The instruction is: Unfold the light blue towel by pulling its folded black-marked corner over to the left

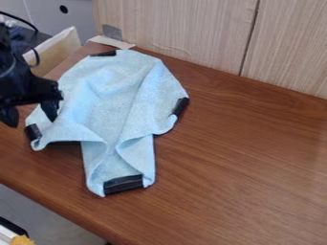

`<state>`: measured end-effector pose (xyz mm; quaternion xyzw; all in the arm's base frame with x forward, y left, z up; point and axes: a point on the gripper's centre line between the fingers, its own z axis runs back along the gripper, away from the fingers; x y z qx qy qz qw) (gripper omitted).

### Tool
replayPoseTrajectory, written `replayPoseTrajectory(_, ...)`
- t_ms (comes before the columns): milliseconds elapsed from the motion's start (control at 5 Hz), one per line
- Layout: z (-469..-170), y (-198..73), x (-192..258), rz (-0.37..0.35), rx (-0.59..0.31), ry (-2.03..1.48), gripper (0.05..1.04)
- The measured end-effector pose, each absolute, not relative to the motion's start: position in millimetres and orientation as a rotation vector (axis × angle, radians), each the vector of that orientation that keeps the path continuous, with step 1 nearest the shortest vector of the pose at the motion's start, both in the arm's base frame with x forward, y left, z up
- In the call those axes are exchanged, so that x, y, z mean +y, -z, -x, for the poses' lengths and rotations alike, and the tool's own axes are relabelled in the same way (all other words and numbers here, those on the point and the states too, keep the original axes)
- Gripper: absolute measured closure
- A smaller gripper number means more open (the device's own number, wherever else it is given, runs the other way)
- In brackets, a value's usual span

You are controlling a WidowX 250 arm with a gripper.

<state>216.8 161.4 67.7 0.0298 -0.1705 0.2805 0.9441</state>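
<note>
Wooden surface (243,172), bearing one blue cloth (105,107), likely light, limp, best pinched at raised folds (133,115); empty claw (28,113) parted, left edge.

A reddish-brown wood-grain tabletop (249,167) with a rounded front edge meets a pale, vertically grained wood-panel wall (179,28), split by a dark, narrow seam (250,38). A small grey patch (112,32) marks its lower left. Beyond stands a light grey panel (76,21) with a round black hole (63,9). Grey floor (38,210) shows below.
</note>
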Motion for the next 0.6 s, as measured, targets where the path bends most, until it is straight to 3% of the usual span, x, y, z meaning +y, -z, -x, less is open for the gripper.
replayPoseTrajectory(400,-236,-128,146,-0.057,-0.476,-0.486,0.083)
replayPoseTrajectory(600,-236,-128,145,-0.055,-0.474,-0.484,0.083)
